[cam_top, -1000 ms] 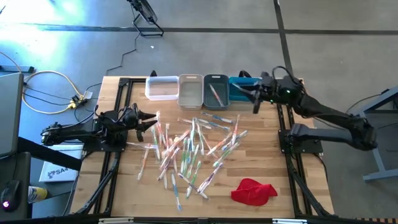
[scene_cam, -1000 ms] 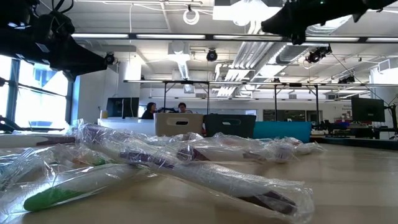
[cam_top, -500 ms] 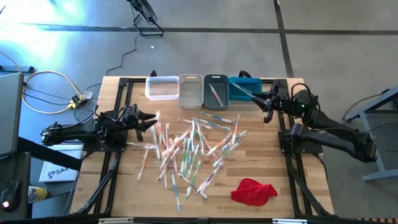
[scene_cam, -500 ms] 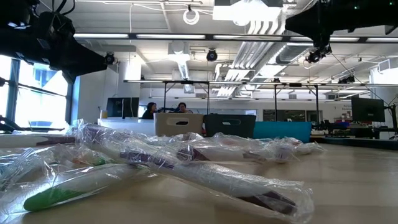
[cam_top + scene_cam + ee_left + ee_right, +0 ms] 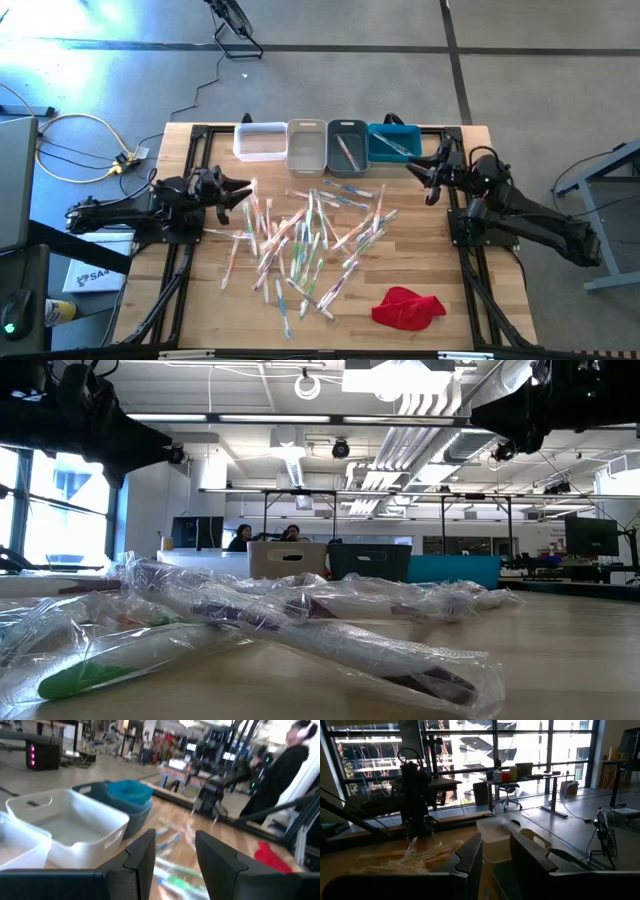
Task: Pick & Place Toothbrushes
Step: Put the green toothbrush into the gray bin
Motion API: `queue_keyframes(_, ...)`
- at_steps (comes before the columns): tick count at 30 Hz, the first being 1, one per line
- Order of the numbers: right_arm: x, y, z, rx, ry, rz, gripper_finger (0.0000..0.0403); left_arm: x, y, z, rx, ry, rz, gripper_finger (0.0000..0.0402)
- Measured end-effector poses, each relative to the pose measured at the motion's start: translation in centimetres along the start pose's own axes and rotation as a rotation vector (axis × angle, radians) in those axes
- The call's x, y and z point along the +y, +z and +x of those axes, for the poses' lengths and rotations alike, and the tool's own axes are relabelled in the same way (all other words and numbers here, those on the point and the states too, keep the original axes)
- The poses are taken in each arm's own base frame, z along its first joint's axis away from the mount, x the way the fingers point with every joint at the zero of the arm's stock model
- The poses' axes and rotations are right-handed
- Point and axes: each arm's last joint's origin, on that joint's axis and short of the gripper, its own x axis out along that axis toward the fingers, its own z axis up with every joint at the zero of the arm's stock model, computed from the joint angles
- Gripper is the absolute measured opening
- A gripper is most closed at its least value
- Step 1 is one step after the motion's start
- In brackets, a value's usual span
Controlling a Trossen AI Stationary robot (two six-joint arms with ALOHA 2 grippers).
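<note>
Wrapped toothbrushes [image 5: 305, 235] lie in a loose heap on the middle of the wooden table, and fill the foreground of the low view [image 5: 280, 635]. One toothbrush lies in the grey bin [image 5: 347, 146] and one in the blue bin [image 5: 393, 143]. My left gripper [image 5: 243, 192] hovers open at the heap's left edge; its wrist view [image 5: 172, 837] looks past open fingers at the bins and heap. My right gripper [image 5: 422, 180] hangs open and holds nothing, just right of the blue bin near the table's right edge; nothing sits between its fingers in its wrist view [image 5: 495, 840].
A white bin [image 5: 259, 140] and a beige bin [image 5: 306, 145] stand left of the grey one along the far edge. A red cloth [image 5: 408, 307] lies near the right front corner. Bare wood shows around the heap. People sit in the room beyond the table [image 5: 265, 535].
My right gripper has drawn back from over the blue bin toward the table's right edge and slightly toward the near edge. The left gripper has risen and turned slightly; the heap has kept still.
</note>
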Motion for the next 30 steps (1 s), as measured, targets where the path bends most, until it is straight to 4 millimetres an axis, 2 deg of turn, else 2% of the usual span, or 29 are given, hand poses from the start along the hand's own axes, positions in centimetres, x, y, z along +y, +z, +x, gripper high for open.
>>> queue_keyframes(10, -0.1, -1.1, 0.1, 0.042, -0.003, 0.012, 0.0093, -0.3, -0.2, 1.9, 0.030, 0.008, 0.010, 0.0136)
queue_keyframes(15, -0.1, -1.1, 0.1, 0.040, -0.004, 0.012, 0.0093, -0.6, -0.7, 3.5, 0.068, 0.019, 0.018, 0.0136)
queue_keyframes(21, -0.1, -1.1, 0.1, 0.040, -0.005, 0.011, 0.0093, -1.3, -0.1, 6.2, 0.162, 0.045, 0.045, 0.0136)
queue_keyframes(25, -0.1, -1.1, 0.1, 0.040, -0.005, 0.011, 0.0093, -2.1, 0.8, 8.6, 0.238, 0.053, 0.156, 0.0136)
queue_keyframes(30, -0.1, -1.1, 0.1, 0.042, -0.006, 0.012, 0.0093, -3.0, 1.5, 11.9, 0.352, 0.035, 0.402, 0.0136)
